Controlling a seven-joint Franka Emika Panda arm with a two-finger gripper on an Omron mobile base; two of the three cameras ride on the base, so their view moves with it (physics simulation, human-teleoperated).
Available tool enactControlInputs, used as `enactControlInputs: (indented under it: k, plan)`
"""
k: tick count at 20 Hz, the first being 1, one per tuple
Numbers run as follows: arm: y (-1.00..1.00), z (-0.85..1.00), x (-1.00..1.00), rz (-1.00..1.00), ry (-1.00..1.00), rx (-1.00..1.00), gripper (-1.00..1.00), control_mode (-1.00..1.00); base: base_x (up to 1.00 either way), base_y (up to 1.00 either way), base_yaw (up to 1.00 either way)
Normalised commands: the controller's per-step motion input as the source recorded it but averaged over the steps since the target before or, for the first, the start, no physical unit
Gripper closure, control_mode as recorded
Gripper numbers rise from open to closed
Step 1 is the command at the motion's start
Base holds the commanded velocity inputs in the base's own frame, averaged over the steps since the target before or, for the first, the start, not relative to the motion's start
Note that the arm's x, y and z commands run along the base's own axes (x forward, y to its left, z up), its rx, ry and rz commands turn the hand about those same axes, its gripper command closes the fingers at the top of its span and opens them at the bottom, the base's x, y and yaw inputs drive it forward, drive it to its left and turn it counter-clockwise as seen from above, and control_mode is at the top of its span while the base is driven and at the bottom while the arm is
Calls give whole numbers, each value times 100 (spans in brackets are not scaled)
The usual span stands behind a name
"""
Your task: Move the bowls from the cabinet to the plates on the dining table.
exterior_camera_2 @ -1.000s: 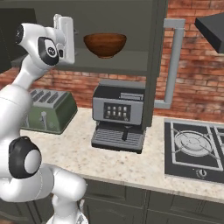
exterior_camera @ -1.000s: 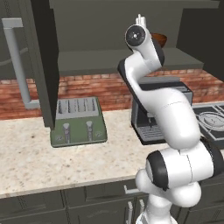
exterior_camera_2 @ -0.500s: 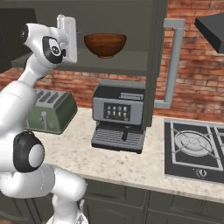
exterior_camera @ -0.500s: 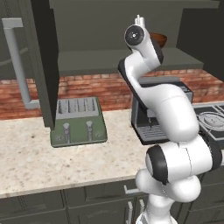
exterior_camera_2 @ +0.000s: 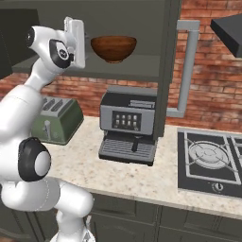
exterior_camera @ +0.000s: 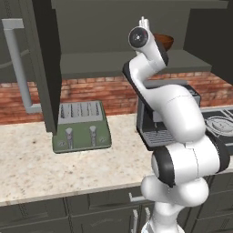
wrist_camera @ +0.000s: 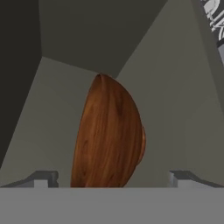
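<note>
In the left base view the white arm rises from the lower right and reaches up to the open cabinet [exterior_camera: 132,61] in the upper centre, where the rim of the reddish-brown bowl [exterior_camera: 164,42] shows just behind the wrist, on the inner shelf above the brick wall; a green toaster [exterior_camera: 81,126] sits on the tabletop [exterior_camera: 36,168] at centre left and the coffee machine [exterior_camera: 146,129] is largely hidden by the arm. In the right base view the hand [exterior_camera_2: 81,41] sits at upper left, level with the bowl [exterior_camera_2: 113,48], which stands upright on the shelf just beside it, apart and not touching. The coffee machine [exterior_camera_2: 130,124] stands below at centre and the hob [exterior_camera_2: 210,163] lies at lower right. In the hand view the bowl [wrist_camera: 109,138] fills the centre, rolled sideways by the camera's tilt, directly ahead between the two fingertips [wrist_camera: 43,178] at the bottom corners; the hand stands fully spread and grips nothing. Assessment: the step in hand is the approach to grasp. It would be done well by advancing straight along the shelf so the rim passes between the fingers, one inside and one outside the wall, then closing before lifting clear of the shelf edge.
</note>
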Motion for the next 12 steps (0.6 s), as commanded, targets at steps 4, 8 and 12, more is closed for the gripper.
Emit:
enactControlInputs:
  k: [4,8,12]
  plan:
    - [0,-9,20,0,0,2,-100,-100,0,0,0]
    - [0,-7,27,2,0,4,-100,-100,0,0,0]
    - [-7,-5,24,3,0,2,-100,-100,0,0,0]
